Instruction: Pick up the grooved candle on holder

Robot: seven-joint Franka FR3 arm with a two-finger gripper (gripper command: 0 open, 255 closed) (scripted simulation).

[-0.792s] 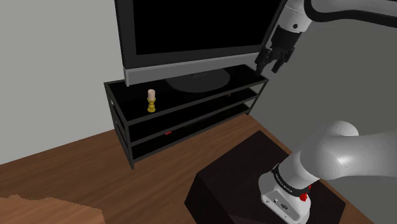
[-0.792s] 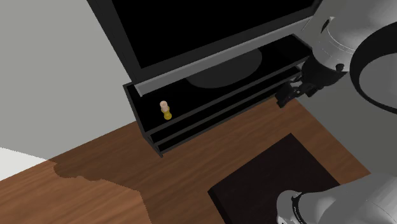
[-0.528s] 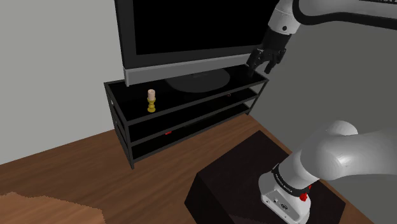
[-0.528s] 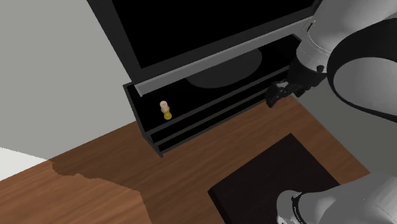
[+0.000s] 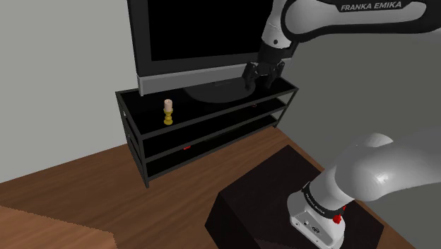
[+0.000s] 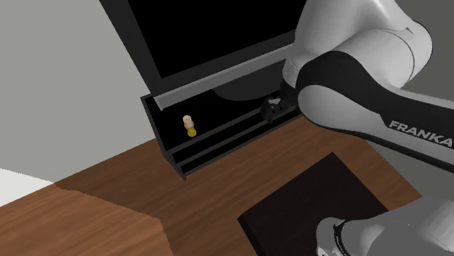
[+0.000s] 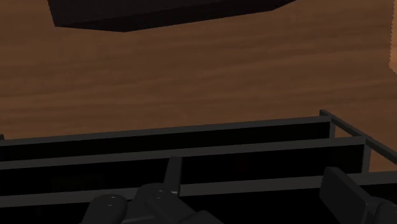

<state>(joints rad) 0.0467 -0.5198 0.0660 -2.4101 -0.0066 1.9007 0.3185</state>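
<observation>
Gripper (image 5: 259, 76) hangs released, its two black fingers (image 7: 347, 191) standing apart with nothing between them, pointed down over the top of the black shelf unit (image 5: 205, 107). It sits toward the end of the unit nearer the shoulder view's right, just beside the pedestal (image 5: 219, 90) of the television (image 5: 212, 35). The candle (image 5: 168, 106), pale and ridged, stands upright on a small yellow holder (image 5: 168, 121) on that same top shelf. It is toward the unit's other end, on the far side of the pedestal from the gripper and close to the unit's front edge. So the whole matter is a sideways one: the candle lies well apart from the gripper along the length of the shelf unit, toward the shoulder view's left, at roughly the level the gripper already hovers over. Its long axis is vertical, which I judge suits a grasp from above or from the front, with the fingers closing across the ridged body above the holder. The wrist view looks past the unit's front rails to the brown wood floor (image 7: 191, 76), so the hand is not yet aimed at the candle. The travel likely has to clear the pedestal and the television's lower edge, both standing near the straight path along the shelf unit.
</observation>
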